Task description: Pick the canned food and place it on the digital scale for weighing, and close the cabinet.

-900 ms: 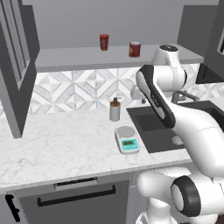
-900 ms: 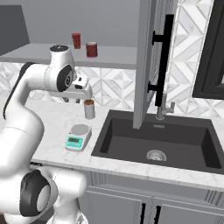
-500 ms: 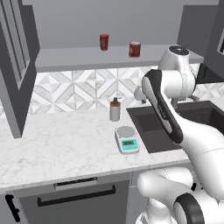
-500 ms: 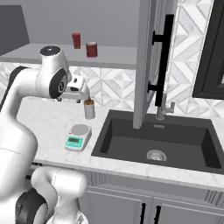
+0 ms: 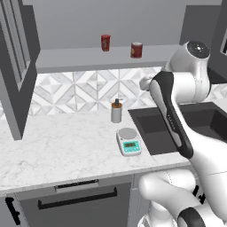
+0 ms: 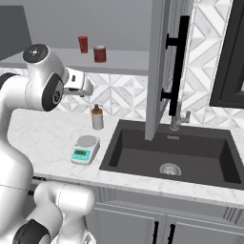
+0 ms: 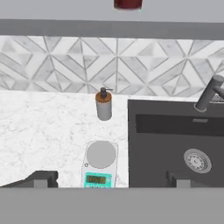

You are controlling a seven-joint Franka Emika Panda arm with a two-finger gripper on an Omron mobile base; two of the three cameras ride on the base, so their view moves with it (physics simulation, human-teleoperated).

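The canned food (image 5: 136, 50) (image 6: 99, 54), a short tin with a red-brown label, stands on the shelf of the open cabinet; its bottom edge (image 7: 127, 4) shows at the top of the hand view. Both cabinet doors (image 5: 18, 71) (image 6: 161, 66) hang open. The digital scale (image 5: 128, 142) (image 6: 86, 148) (image 7: 100, 164) sits on the marble counter beside the sink, its plate bare. My gripper (image 7: 109, 181) (image 6: 88, 89) is open and holds nothing. It hovers above the counter, below the shelf and well apart from the tin.
A slimmer red container (image 5: 105, 42) (image 6: 83, 44) stands left of the tin. A grey pump bottle (image 5: 116, 111) (image 7: 104, 105) stands behind the scale. To the right lie the black sink (image 6: 171, 152) (image 7: 175, 144) and its faucet (image 6: 177, 119). The right door's black handle (image 6: 177, 66) juts over the sink.
My arm's upper joints have swung up and to the right in the left base view. The hand has shifted slightly near the backsplash. The tin, scale and doors have not moved.
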